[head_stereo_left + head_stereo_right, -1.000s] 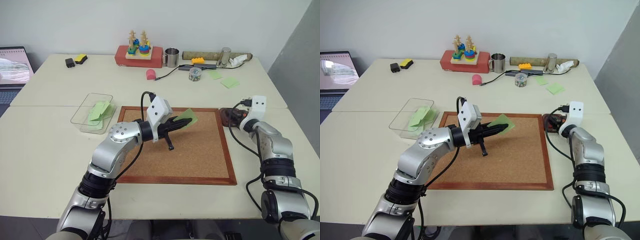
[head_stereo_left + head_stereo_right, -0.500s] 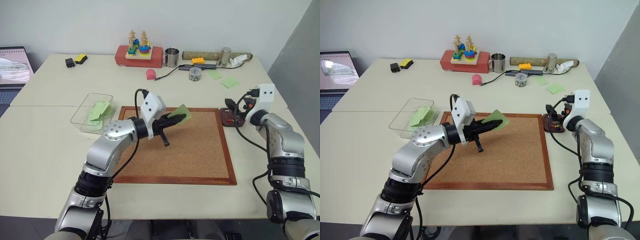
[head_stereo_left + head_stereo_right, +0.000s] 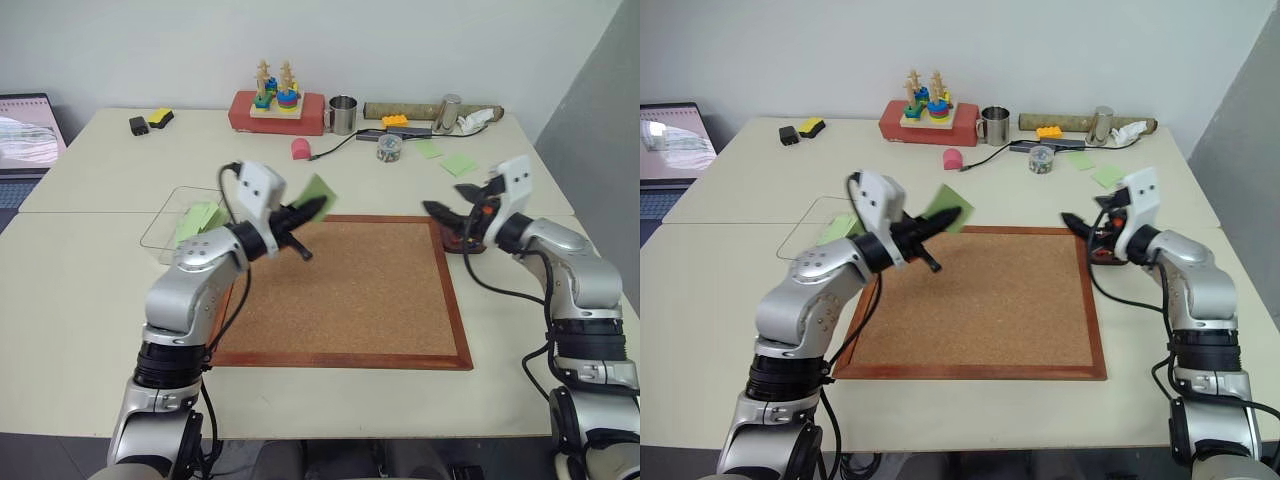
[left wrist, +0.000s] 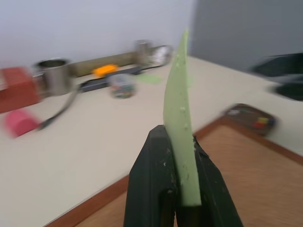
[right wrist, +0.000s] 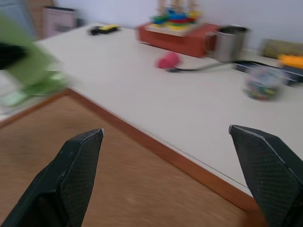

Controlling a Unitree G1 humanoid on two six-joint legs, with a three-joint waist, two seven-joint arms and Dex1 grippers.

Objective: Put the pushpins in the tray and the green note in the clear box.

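Left eye view: left gripper [image 3: 318,207] is pinching the green note [image 3: 318,190] w/ jaws closed tight, holding it above the cork board's [image 3: 350,290] 11 o'clock corner, w/ clear box [image 3: 168,232] at its 9 o'clock. Right gripper [image 3: 447,208] is hovering w/ jaws spread wide, gripping nothing, above the tray [image 3: 462,240] at the board's 2 o'clock.

Cork board [image 3: 350,290] centre; metal mug [image 3: 343,114] behind.
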